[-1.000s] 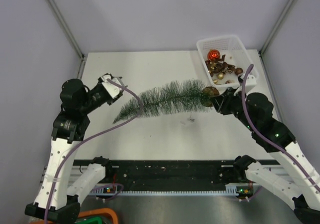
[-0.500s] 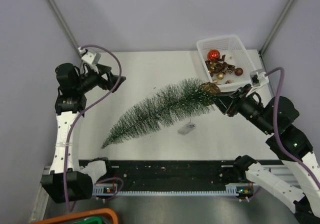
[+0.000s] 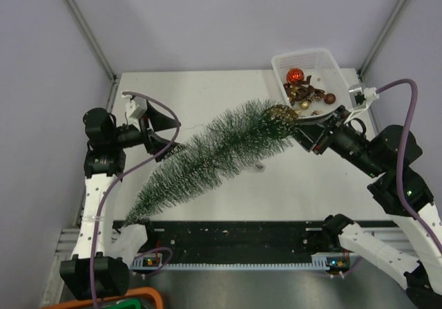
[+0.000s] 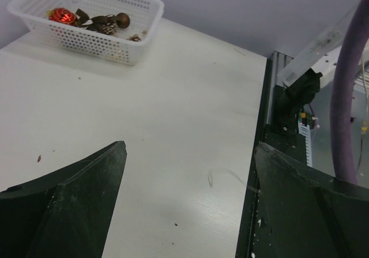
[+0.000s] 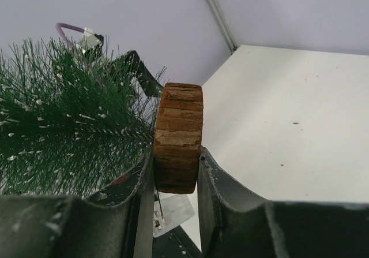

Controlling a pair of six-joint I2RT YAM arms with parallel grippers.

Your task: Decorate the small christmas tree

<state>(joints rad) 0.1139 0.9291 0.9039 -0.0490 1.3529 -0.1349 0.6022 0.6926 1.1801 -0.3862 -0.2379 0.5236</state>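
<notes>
The small christmas tree (image 3: 207, 160) hangs tilted over the table, its wooden disc base (image 3: 282, 114) up at the right and its tip down at the near left. My right gripper (image 3: 298, 133) is shut on the edge of that disc (image 5: 179, 134), with green bristles (image 5: 63, 113) to its left. A clear tag (image 5: 170, 210) dangles under the disc. My left gripper (image 3: 163, 132) stands open and holds nothing, close beside the tree's upper left side. In the left wrist view its fingers (image 4: 81, 200) spread wide around my left gripper (image 4: 190, 151) over bare table.
A white perforated basket (image 3: 304, 54) at the back right holds a red bauble (image 3: 295, 75) and several brown ornaments (image 3: 309, 93); the basket (image 4: 138, 10) also shows in the left wrist view. A black rail (image 3: 235, 243) runs along the near edge. Grey walls enclose the table.
My left gripper has opened wide and its arm has shifted. My right gripper has turned with the disc, and the tree's tip has swung down toward the near left.
</notes>
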